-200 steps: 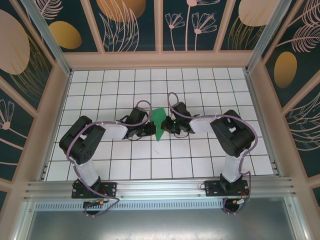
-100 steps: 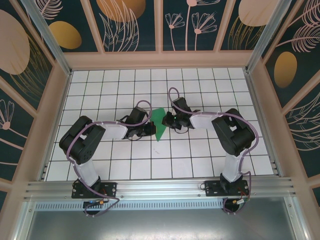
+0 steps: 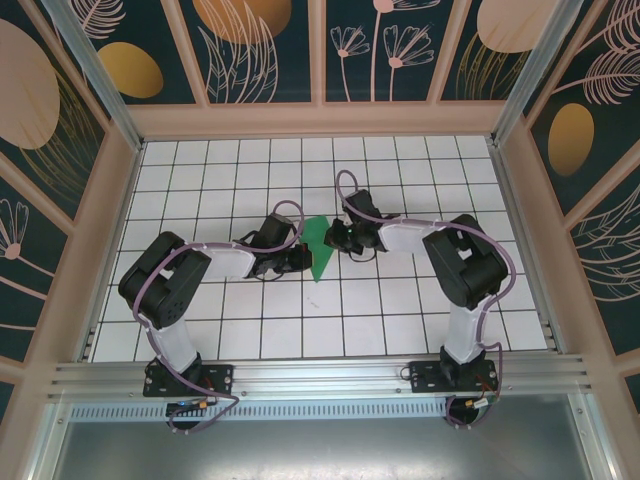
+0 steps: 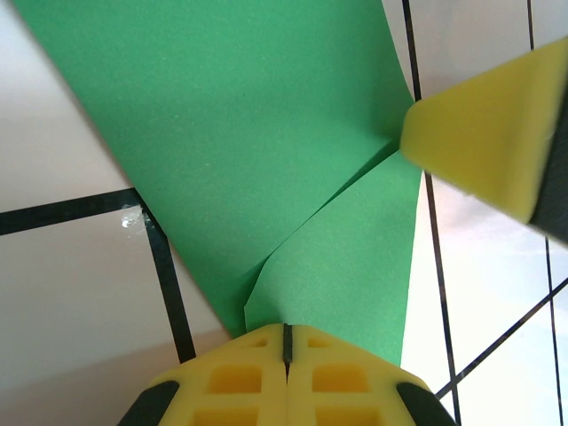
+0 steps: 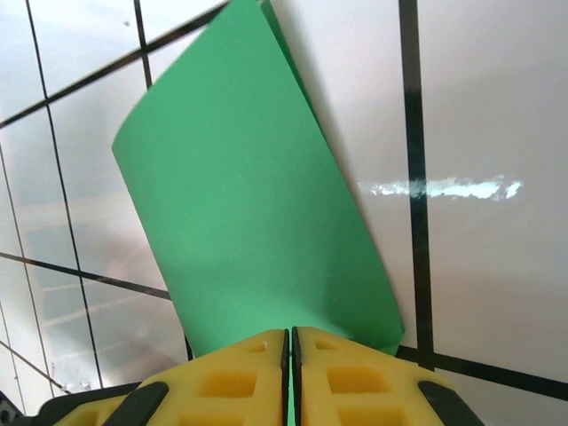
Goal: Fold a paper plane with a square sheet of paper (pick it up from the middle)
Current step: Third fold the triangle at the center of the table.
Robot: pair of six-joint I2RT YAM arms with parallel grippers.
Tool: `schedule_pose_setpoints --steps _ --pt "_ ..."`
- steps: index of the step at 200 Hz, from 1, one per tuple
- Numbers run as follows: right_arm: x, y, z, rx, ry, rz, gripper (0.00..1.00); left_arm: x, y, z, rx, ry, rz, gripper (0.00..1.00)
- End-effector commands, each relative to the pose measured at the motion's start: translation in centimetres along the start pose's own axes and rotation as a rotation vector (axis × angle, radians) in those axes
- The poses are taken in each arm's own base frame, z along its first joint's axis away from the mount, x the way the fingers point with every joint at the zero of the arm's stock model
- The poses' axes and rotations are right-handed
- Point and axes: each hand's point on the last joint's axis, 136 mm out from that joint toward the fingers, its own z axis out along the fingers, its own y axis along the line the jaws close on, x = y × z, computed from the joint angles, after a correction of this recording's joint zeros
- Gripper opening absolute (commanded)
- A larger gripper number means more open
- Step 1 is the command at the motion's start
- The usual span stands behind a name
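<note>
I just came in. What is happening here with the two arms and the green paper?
Two robot arms work on a green sheet of paper in the middle of the tiled table. The left gripper pinches one edge with shut jaws, and the right gripper is slightly open at the opposite side. The paper is already creased and narrows to a point toward the bases. It is not yet a finished plane.

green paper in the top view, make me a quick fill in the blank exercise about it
1. The folded paper is ___ in colour.
2. The left jaws are ___ on it, not open.
3. The table below it is a grid of white ___ with dark lines.
Missing words: green; shut; tiles.
</note>
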Motion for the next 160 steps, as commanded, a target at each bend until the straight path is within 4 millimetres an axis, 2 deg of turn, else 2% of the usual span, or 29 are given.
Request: schedule_pose_setpoints --steps 1,50,79,99,134,149,160 --pt "-1.2 -0.2 -0.5 0.013 -0.020 -0.011 0.14 3.4 5.1 0.7 -0.178 0.092 -0.037 0.00" --pt "1.0 -3.6 2.1 0.076 0.049 0.040 0.14 3.4 5.0 0.7 -0.177 0.094 -0.032 0.00" --pt "0.8 -4.8 2.1 0.131 0.037 0.048 0.14 3.6 5.2 0.7 -0.181 0.095 -0.035 0.00" --pt "-0.1 -3.4 1.4 0.101 0.020 0.022 0.14 3.5 5.1 0.7 -0.181 0.095 -0.035 0.00" --pt "-2.1 0.6 -1.1 -0.012 -0.030 -0.026 0.15 3.5 5.1 0.7 -0.180 0.097 -0.035 0.00" --pt "-2.1 1.1 -1.2 -0.038 -0.025 -0.021 0.16 3.5 5.0 0.7 -0.178 0.096 -0.035 0.00" --pt "-2.1 0.8 -1.0 -0.031 -0.030 -0.018 0.15 3.5 5.0 0.7 -0.180 0.098 -0.036 0.00"
